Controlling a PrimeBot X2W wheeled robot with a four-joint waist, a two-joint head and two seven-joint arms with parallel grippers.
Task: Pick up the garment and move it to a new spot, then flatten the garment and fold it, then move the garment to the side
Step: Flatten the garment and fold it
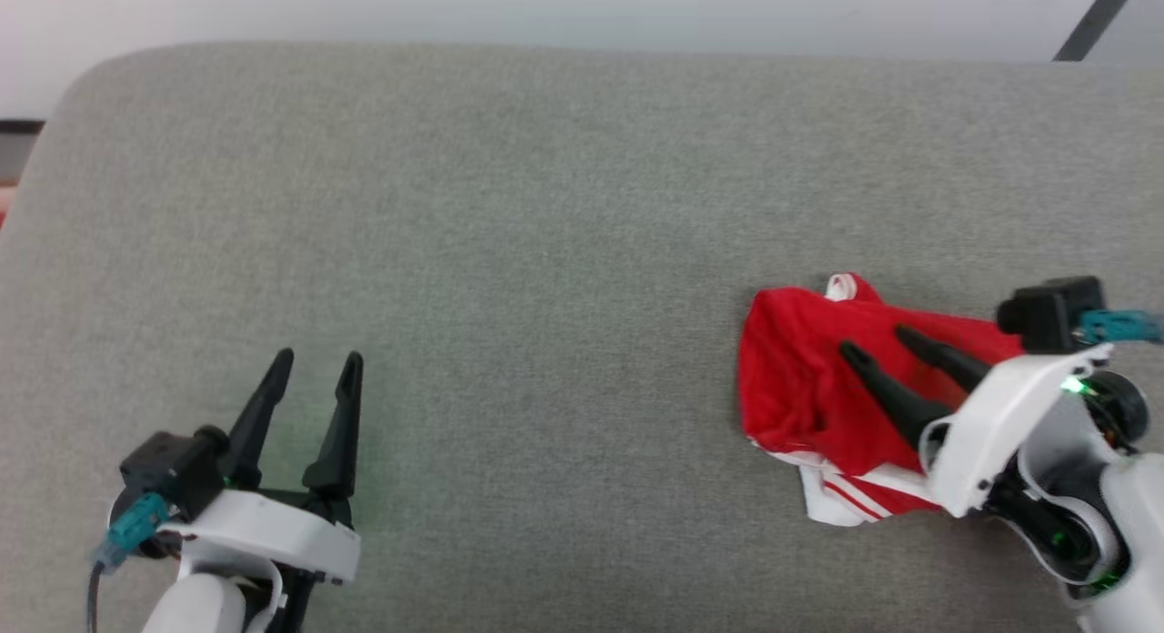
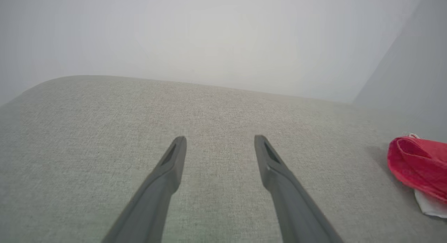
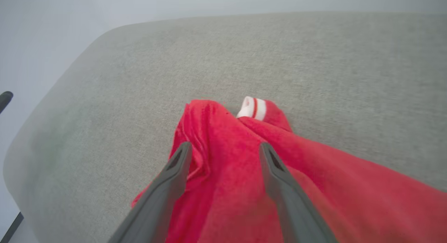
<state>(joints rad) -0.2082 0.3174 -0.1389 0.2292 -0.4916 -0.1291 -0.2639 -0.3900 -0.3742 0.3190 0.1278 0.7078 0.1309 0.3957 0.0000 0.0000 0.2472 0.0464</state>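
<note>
Garment [image 1: 809, 378] sits on the R side of the grey fabric worktop [image 1: 546, 205], near the front edge, bunched into a rumpled red heap. White part w/ red stripes [image 1: 855, 497] sticks out from under the heap on the near side, and a small white-and-red striped cuff [image 3: 253, 108] pokes up at the far edge. No number or lettering visible in this bunch.

Right gripper [image 1: 873, 339] is over the garment, fingers angled up-left across the red cloth. Fingers spread apart, and the wrist cam shows red fabric lying between and under them with nothing pinched. The fingertips don't touch the cloth but sit above it.

Left gripper [image 1: 318, 356] is at the front left of the worktop, well apart from the garment, fingers spread wide and pointing away from the robot, bare grey fabric between them. From its wrist cam the garment shows far off at the R edge as a red lump w/ a bit of white under it.

Pale wall behind the worktop. Rounded worktop corner at far left.
</note>
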